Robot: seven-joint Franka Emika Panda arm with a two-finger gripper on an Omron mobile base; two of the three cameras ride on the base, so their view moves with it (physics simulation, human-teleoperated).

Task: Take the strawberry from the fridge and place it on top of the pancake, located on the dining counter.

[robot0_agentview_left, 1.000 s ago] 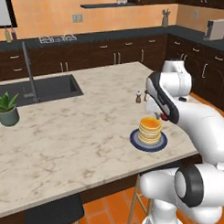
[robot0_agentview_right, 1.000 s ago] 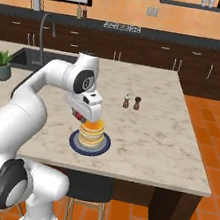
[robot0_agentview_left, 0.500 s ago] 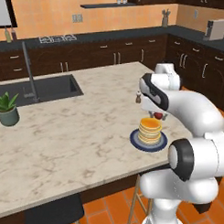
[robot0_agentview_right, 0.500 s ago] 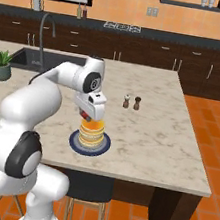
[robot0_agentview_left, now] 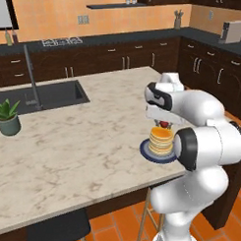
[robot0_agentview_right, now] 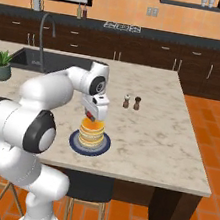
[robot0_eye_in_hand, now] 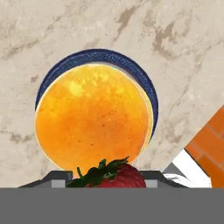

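Hovering tool (robot0_eye_in_hand: 114,181) gripping strawberry (robot0_eye_in_hand: 118,176)

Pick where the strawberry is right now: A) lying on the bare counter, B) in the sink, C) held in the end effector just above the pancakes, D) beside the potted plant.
C: the strawberry sits between the fingers of the end effector, directly over the pancakes.

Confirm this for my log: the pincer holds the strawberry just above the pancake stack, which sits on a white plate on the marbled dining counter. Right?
Not quite: the plate is dark blue, not white, as the hand view shows clearly. The rest holds: the pincer holds the strawberry just above the pancake stack on the marbled dining counter.
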